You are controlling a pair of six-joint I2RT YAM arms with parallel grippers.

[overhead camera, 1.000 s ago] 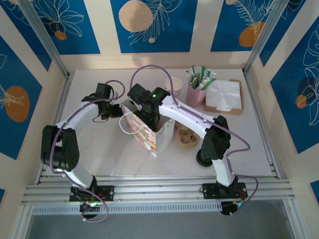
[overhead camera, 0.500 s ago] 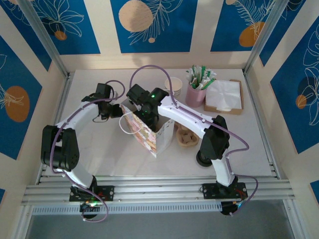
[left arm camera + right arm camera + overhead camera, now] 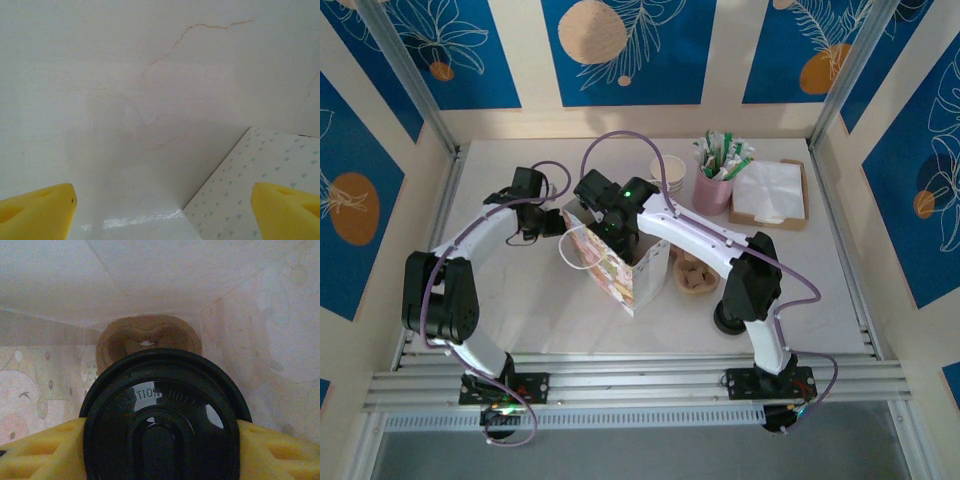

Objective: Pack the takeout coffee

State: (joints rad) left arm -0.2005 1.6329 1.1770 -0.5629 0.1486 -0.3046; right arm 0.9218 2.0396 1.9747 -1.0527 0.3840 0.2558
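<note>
The right gripper (image 3: 160, 452) is clamped on the takeout coffee (image 3: 160, 420): its yellow foam-like pads (image 3: 42, 452) press against both sides just under the rim of the round black lid (image 3: 165, 385), a glossy plastic disc with raised "CAUTION HOT" lettering and a sunken oval sip well. The cup's paper body is hidden beneath the lid. Just past the lid, deeper down, lies a brown moulded piece (image 3: 147, 337) with a matte, fibrous look and a lobed outline; what it is cannot be told. Around the gripper on every side stand the thin, creased walls of the paper bag (image 3: 45, 375), pale and slightly see-through, with a pastel print showing faintly through the wall to its left. From above, the right gripper (image 3: 613, 232) reaches down into the open mouth of that upright, boxy bag (image 3: 625, 280), so the coffee sits inside it, held. The left gripper (image 3: 552, 222) hovers just beside the bag's far-left edge with its jaws spread wide and nothing between them; in its own wrist view its two yellow pads (image 3: 37, 210) flank a smooth white tabletop (image 3: 150, 100) veined with fine tan lines like marble, and a bag panel dotted with small teal hearts lies near its right pad. Beyond the right gripper stand a stack of cream cups (image 3: 668, 170), a pink tumbler (image 3: 713, 190) of sticks and a shallow wooden tray of white napkins (image 3: 770, 192).
</note>
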